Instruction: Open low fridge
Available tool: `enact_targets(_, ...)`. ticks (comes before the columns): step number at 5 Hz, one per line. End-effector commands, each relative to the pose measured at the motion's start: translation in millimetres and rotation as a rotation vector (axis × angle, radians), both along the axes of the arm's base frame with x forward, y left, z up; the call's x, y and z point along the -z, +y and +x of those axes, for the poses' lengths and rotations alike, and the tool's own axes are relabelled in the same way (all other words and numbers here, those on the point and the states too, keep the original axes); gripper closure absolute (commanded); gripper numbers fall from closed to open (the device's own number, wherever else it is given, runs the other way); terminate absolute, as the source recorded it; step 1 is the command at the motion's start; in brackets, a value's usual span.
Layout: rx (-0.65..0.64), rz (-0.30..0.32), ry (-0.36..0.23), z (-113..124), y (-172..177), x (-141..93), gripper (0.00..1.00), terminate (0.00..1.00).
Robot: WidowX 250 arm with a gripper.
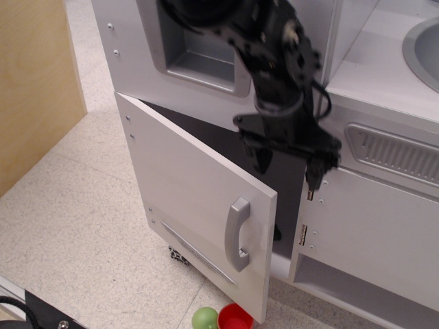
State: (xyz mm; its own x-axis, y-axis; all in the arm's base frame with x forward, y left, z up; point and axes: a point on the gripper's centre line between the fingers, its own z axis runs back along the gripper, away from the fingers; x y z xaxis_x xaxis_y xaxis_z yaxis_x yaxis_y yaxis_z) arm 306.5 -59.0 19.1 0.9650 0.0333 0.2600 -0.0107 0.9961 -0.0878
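The low fridge's flat white door (182, 192) stands ajar, swung out toward me, with the dark inside (219, 140) showing behind its top edge. Its grey bow-shaped handle (238, 233) and thin grey strip (195, 255) face me near the free edge. My black gripper (288, 170) hangs above and to the right of the door's top corner, in front of the fridge opening. Its fingers (261, 159) are spread apart and hold nothing. It touches neither the door nor the handle.
A white panel with a grey dispenser niche (199, 58) sits above the fridge. A wooden board (34, 82) stands at left. A green ball (204, 319) and a red cup (235, 317) lie on the floor below the door. A white cabinet (384, 233) with silver hinges (302, 234) stands at right.
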Motion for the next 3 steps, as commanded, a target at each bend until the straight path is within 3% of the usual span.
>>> enact_targets(1, 0.010, 0.070, -0.012, -3, 16, 22, 0.00, 0.00)
enact_targets(3, -0.003, 0.126, 0.052, -41, 44, 34, 0.00, 0.00)
